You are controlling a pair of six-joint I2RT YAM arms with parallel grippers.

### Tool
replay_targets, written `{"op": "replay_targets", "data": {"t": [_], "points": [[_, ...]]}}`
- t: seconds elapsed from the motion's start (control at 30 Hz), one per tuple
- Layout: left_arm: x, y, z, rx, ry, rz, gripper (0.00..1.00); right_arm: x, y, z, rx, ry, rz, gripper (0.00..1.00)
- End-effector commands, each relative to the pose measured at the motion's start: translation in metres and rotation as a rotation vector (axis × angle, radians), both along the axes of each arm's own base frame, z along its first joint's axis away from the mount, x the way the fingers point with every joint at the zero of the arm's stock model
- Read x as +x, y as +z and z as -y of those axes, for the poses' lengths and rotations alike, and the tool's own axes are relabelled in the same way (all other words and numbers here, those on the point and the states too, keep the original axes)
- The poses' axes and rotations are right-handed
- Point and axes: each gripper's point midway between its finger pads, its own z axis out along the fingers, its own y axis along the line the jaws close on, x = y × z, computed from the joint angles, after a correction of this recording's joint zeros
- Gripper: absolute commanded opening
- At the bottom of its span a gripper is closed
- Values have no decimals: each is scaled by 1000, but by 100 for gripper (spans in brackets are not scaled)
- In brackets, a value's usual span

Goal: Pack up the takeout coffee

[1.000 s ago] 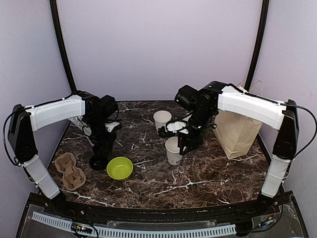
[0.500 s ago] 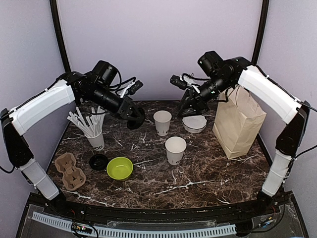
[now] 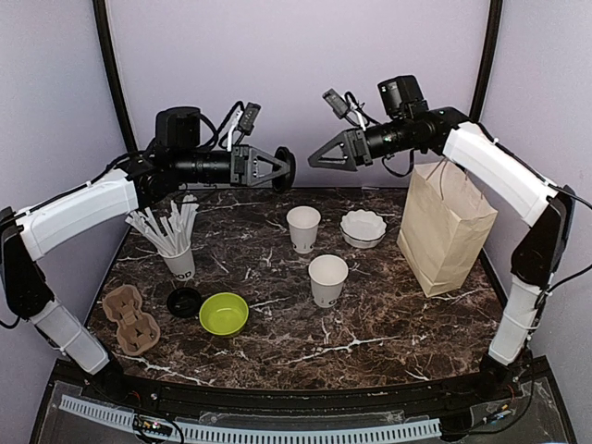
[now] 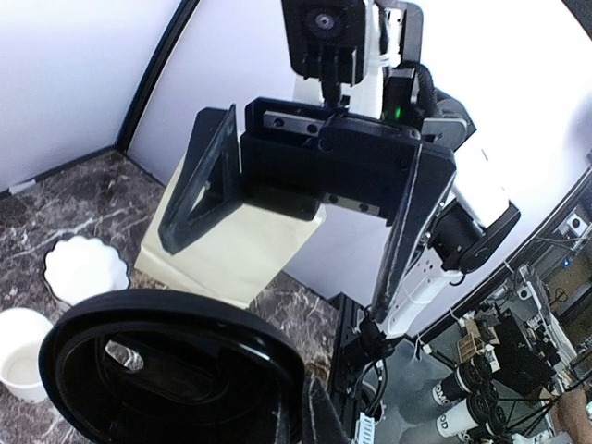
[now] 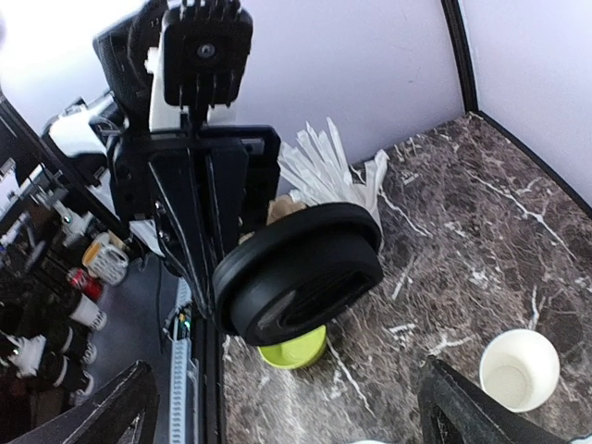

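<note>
Both arms reach high over the dark marble tabletop (image 3: 388, 324), their wrists turned in toward each other. The left gripper (image 3: 275, 168) pinches a round black plastic lid (image 3: 287, 169), held on edge, and the right gripper (image 3: 316, 161) points at it from just beside, with a small gap between them. Down below, the far white paper cup (image 3: 303, 227) and the near white paper cup (image 3: 327, 279) stand open and apart. A white scalloped bowl (image 3: 363, 228) sits beside the far one, and a brown paper bag (image 3: 442, 231) stands upright to the right. On the left are a white cup of straws (image 3: 178, 257), a second black lid (image 3: 184, 301) lying flat, a lime-green bowl (image 3: 224, 314) and a brown cardboard cup carrier (image 3: 130, 318).
</note>
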Motion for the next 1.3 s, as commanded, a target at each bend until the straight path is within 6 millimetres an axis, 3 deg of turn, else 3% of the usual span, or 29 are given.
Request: {"op": "replay_targets", "data": {"t": [0.0, 0.5, 0.73, 0.93, 1.27], "points": [[-8, 62, -5, -214, -10, 153, 4, 2, 35, -10, 146, 37, -70, 98], [-22, 65, -3, -274, -93, 150, 5, 6, 25, -22, 177, 65, -178, 99], [-29, 65, -2, -276, -140, 152, 6, -12, 28, -32, 199, 172, -206, 98], [-31, 64, -2, -277, -150, 148, 6, -25, 30, -39, 205, 220, -218, 93], [-30, 58, 0, -265, -157, 134, 6, -25, 34, -37, 219, 231, -226, 81]]}}
